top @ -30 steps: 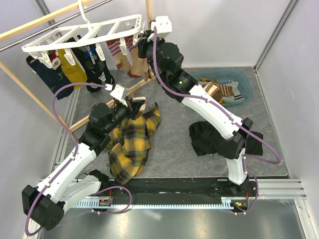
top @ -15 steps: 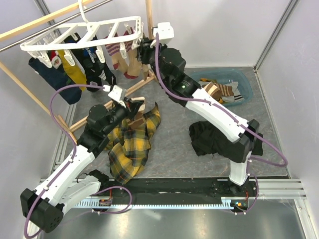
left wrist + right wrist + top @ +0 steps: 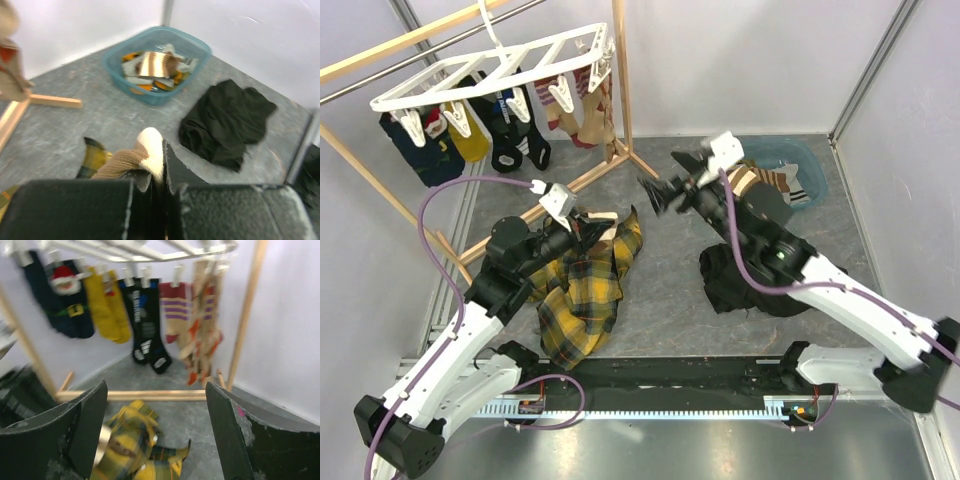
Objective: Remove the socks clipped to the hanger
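smooth white plastic hanger [image 3: 165, 245], soft knitted cloth socks [image 3: 107, 302], pale bare wood rack [image 3: 620, 80], woven yellow plaid cloth [image 3: 585, 290], matt black garment [image 3: 225, 120], translucent teal plastic bin [image 3: 197, 47] far right, mottled matt grey table [image 3: 660, 290]

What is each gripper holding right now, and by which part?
The left gripper is shut on a tan knit sock, pinched just behind its white tip. The right gripper is open and holds nothing.

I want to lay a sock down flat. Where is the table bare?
Bare table between the yellow plaid cloth and the black garment; more toward the back wall, left of the bin. Crowded at left under the hanger, socks and wooden rack.
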Motion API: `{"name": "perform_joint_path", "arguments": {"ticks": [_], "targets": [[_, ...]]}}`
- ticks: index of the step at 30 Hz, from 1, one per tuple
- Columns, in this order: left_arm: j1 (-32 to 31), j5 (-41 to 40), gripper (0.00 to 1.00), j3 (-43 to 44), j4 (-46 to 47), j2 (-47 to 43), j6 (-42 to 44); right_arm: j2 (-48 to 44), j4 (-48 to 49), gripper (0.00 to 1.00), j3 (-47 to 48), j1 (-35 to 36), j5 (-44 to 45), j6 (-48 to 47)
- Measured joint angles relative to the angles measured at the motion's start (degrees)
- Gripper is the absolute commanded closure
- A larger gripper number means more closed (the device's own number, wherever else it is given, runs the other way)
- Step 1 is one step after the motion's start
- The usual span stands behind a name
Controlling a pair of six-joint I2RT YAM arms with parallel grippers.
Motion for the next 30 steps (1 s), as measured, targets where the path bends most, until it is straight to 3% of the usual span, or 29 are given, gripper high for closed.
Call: {"name": "perform_joint_path", "arguments": {"ticks": [4, 9, 22, 25, 26, 29, 30], "targets": [[0.0, 6.4, 0.98, 0.0, -0.9, -0.4, 0.4, -8.9, 2.0, 0.13, -10.4, 0.0, -10.8, -2.1], [0.0, 13.9, 0.98, 0.1, -1.1, -0.5, 0.4, -12.3, 1.5, 0.12, -18.2, 0.1, -22.1, -2.9], [0.0, 22.8, 0.98, 0.2, 0.3, -1.0, -0.6, -5.1, 6.5, 0.14, -23.2, 1.2, -32.9, -5.4], [0.0, 23.7, 0.98, 0.2, 1.0, -1.0, -1.0, -2.4, 8.4, 0.19, -23.2, 1.5, -33.7, -5.8], [0.0, 23.9, 0.98, 0.2, 1.1, -1.0, -1.2, -1.7, 8.8, 0.22, -23.1, 1.5, -34.0, -6.0], [0.0, 24.1, 0.98, 0.2, 1.3, -1.0, -1.5, 1.2, 8.9, 0.65, -22.2, 1.6, -34.6, -7.0], [0.0, 24.2, 0.96, 0.2, 1.3, -1.0, -1.6, 2.1, 8.9, 0.89, -21.9, 1.6, -34.5, -7.2]]}}
